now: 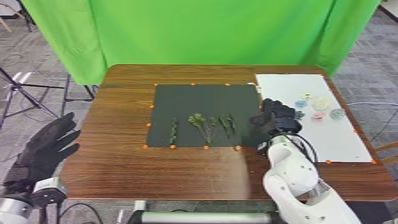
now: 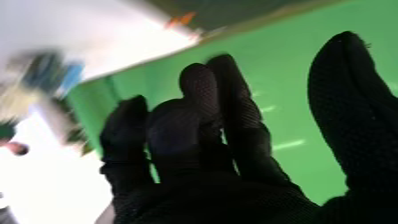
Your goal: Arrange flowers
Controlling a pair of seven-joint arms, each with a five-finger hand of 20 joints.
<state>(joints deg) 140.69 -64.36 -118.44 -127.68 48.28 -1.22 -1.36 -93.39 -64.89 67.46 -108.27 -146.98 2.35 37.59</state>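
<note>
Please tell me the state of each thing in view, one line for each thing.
Left hand: open, off the table's left side.
Right hand: open, beside the flowers.
Green stems: lying on the dark mat, apart from the flowers.
Flowers: grouped on the white sheet.
Dark mat: flat.
White sheet: flat.
Green curtain: hanging.

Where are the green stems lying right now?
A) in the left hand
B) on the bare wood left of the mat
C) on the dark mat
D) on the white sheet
C: the green stems lie on the dark mat, while the white sheet to its right holds the pale flower heads.
</note>
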